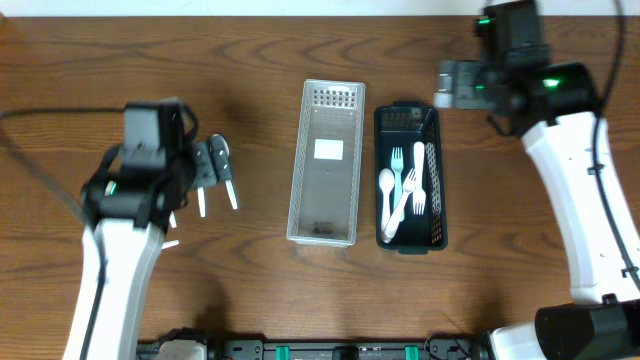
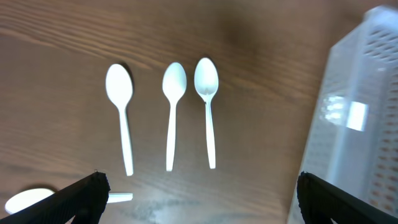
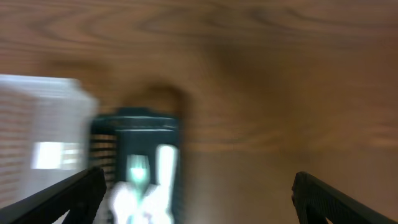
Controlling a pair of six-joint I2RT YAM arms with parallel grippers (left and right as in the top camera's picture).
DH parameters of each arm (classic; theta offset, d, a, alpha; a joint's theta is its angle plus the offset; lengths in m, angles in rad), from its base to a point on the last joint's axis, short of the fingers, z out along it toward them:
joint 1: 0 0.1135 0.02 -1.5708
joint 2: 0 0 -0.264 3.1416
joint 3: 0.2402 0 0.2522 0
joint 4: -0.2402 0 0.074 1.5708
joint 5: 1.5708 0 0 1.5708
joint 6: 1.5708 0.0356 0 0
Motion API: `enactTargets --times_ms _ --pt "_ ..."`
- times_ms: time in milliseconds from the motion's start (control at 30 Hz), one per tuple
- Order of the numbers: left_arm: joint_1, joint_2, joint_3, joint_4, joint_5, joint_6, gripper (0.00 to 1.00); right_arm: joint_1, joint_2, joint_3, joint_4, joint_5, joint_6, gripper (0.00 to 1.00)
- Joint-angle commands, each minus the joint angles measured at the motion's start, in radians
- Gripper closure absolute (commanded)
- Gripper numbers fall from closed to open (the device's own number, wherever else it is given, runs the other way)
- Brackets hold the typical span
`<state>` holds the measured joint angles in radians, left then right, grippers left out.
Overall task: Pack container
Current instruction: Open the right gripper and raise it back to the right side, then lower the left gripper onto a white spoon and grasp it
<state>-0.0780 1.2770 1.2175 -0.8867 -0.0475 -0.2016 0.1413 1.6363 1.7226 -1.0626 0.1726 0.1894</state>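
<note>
The left gripper [image 2: 202, 199] is hanging with its fingers spread wide and holding nothing, above 3 white spoons [image 2: 175, 81] that are lying side by side, apart from each other, on the wooden table [image 1: 200, 60]. A 4th spoon [image 2: 28, 200] is showing partly beside the left finger. The clear basket [image 1: 325, 205] is sitting just beside the dark basket [image 1: 406, 118], which is holding white cutlery [image 1: 405, 195]. The right gripper [image 1: 447, 85] is hovering near the dark basket's far end, also spread and empty.
</note>
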Motion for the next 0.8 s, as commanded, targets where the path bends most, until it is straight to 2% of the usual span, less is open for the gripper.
enactTargets --times_ms 0,100,267,367,767 --pt "0.010 0.182 0.005 0.045 0.006 -0.003 0.02 -0.076 0.032 -0.033 -0.034 -0.032 -0.075 0.01" --pt "0.010 0.312 0.005 0.137 0.054 -0.006 0.02 -0.129 0.040 -0.050 -0.056 -0.043 -0.075 0.01" --pt "0.016 0.484 0.005 0.238 0.083 -0.116 0.02 -0.169 0.040 -0.072 -0.063 -0.058 -0.074 0.01" --pt "0.026 0.556 0.005 0.280 0.151 -0.126 0.02 -0.169 0.040 -0.078 -0.074 -0.058 -0.074 0.01" --pt "0.028 0.698 0.004 0.309 0.133 -0.126 0.02 -0.169 0.040 -0.082 -0.075 -0.057 -0.074 0.02"
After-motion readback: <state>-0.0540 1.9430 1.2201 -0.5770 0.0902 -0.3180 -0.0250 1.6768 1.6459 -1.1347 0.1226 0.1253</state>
